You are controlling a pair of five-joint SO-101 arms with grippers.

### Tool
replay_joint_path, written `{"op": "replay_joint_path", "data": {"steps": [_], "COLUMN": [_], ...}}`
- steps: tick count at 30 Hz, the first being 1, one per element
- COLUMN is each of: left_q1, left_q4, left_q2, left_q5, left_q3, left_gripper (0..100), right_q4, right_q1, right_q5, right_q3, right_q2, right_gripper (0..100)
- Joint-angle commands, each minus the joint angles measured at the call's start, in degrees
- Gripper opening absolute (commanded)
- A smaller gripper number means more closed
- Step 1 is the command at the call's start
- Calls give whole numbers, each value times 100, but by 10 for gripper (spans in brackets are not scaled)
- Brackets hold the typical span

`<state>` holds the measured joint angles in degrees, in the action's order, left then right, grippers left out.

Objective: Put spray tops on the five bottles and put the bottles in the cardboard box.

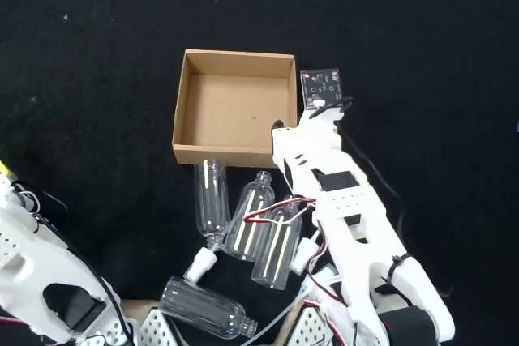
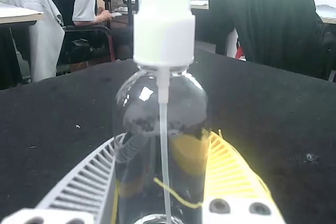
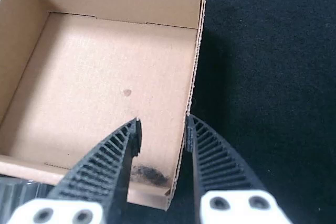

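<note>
The open cardboard box stands mid-table with nothing inside. My right gripper is open at the box's near right corner. Its jaws straddle the right wall, one finger inside, the other outside, gripper. Three clear bottles without tops lie just in front of the box. My left gripper is shut on a clear bottle that wears a white spray top. That bottle is at the table's left side.
A small black circuit board is fixed to the right arm. The right arm's body and red wires pass over the lying bottles. Black cloth covers the table, with open room at the left and far right.
</note>
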<state>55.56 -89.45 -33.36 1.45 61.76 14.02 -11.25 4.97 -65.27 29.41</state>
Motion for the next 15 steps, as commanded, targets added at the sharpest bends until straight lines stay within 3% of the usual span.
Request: {"op": "replay_joint_path", "data": {"steps": [1, 15], "left_q1": [189, 268], "left_q4": [-132, -132], "left_q2": [44, 18], "left_q5": [-62, -62], "left_q3": [-13, -13], "left_gripper": [73, 73], "right_q4": [-158, -158], "right_q1": [264, 273], "right_q5": [0, -9], "right_q3": [356, 347], "right_q2": [13, 4], "right_gripper": [116, 116]}}
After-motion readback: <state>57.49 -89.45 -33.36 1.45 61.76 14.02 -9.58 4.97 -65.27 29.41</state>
